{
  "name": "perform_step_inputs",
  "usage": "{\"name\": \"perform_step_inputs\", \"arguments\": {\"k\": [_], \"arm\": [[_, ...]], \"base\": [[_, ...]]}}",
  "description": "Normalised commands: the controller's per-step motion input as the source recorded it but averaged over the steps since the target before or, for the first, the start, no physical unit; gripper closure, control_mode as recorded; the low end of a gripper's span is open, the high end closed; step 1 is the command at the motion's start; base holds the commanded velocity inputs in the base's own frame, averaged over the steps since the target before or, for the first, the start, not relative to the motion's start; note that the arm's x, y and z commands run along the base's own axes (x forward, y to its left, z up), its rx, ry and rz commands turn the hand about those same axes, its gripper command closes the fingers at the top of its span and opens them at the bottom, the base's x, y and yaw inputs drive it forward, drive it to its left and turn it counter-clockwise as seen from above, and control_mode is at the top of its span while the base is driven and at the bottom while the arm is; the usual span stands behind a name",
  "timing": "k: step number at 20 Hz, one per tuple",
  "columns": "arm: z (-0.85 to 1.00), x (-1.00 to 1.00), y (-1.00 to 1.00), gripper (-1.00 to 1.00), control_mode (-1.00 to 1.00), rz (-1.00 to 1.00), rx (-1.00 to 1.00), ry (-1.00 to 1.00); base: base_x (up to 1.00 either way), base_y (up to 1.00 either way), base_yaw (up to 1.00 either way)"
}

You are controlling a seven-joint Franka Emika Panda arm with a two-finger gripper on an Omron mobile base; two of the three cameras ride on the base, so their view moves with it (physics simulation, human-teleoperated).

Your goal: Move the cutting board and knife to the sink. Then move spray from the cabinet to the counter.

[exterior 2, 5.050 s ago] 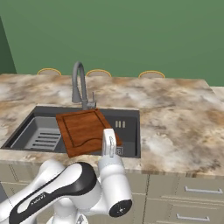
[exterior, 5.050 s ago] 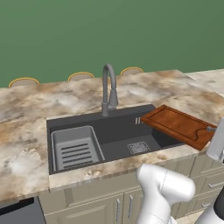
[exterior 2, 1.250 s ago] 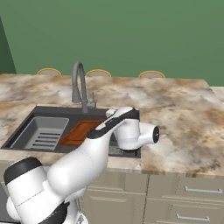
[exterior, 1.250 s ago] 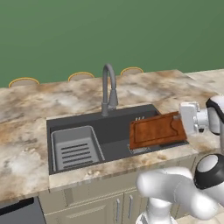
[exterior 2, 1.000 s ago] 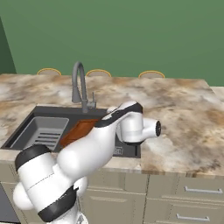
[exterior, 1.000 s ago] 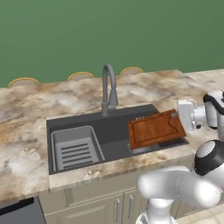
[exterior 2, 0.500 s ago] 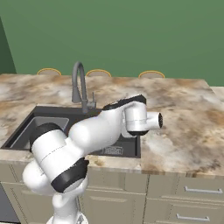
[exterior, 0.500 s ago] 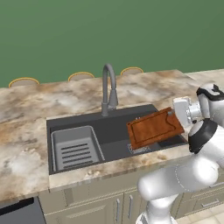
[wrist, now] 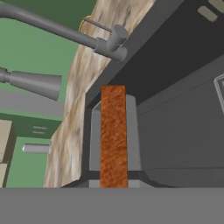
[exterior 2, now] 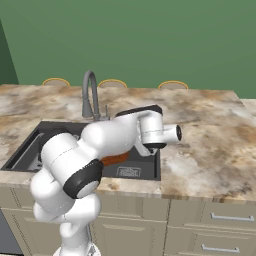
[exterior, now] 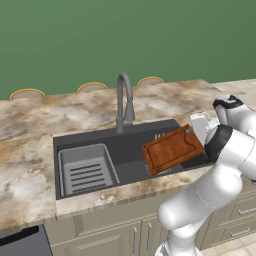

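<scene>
My gripper (exterior: pixel 194 134) is shut on the right end of the reddish-brown cutting board (exterior: pixel 172 150). The board hangs tilted over the right half of the dark grey sink (exterior: pixel 90 137), its left end lower. In the hand view the board (wrist: pixel 113 131) shows edge-on, pinched between the two grey fingers (wrist: pixel 133 140), with the sink wall (wrist: pixel 175 113) behind it. From the right base view only a sliver of the board (exterior 2: pixel 116 159) peeks out under my arm, above the sink (exterior 2: pixel 150 170). The marbled counter (exterior: pixel 30 130) surrounds the basin. Knife and spray are out of view.
A grey gooseneck faucet (exterior: pixel 125 100) stands behind the sink's middle. A grey draining basket (exterior: pixel 87 167) fills the basin's left half. Three round stool tops (exterior: pixel 92 87) line the counter's far edge. Drawer fronts (exterior 2: pixel 220 220) sit below the counter on the right.
My arm has swung and the wrist has turned, raising the elbow. The board stays in the grip over the sink's right side, shifted slightly left and tilted down at its left end.
</scene>
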Motion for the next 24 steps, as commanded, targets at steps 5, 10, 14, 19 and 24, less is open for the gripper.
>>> {"name": "perform_step_inputs", "arguments": {"k": [5,10,14,19,24], "arm": [[-0.18,0.24,0.22,1.00,-1.00,0.00,-0.05,0.00],[-0.19,0.22,0.23,1.00,-1.00,0.00,-0.01,0.00],[-0.21,0.20,0.30,1.00,-1.00,0.00,0.00,0.00],[-0.20,0.34,0.17,1.00,-1.00,0.01,0.00,0.00],[-0.22,0.48,0.04,1.00,-1.00,0.05,0.00,0.03]], "base": [[0.00,0.00,0.00],[0.00,0.00,0.00],[0.00,0.00,0.00],[0.00,0.00,0.00],[0.00,0.00,0.00]]}}
